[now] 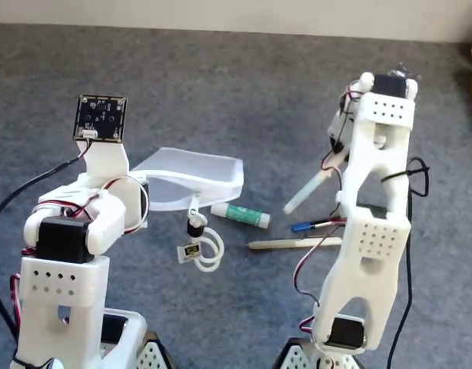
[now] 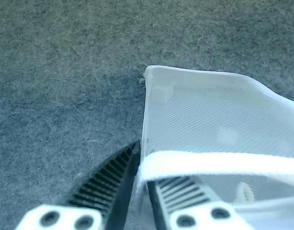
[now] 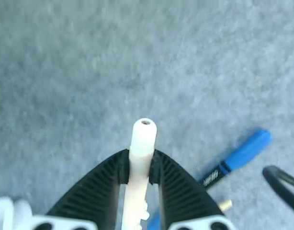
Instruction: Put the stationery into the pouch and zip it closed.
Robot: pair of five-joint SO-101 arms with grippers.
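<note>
While the right pincer [image 3: 140, 162] is clenched on a pen [image 3: 143, 135], well apart from the pouch [image 2: 209, 115] whose rim the left pincer [image 2: 141, 165] pinches, the pen may slip (it sits near the jaw ends) or miss the mouth if that thin rim sags.

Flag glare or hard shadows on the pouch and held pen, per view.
High view: even light, pouch casts only a faint shadow. Left wrist view: pouch bright yet its mesh reads, carpet darker beside it. Right wrist view: white pen in the right gripper bright, no glare spot.
</note>
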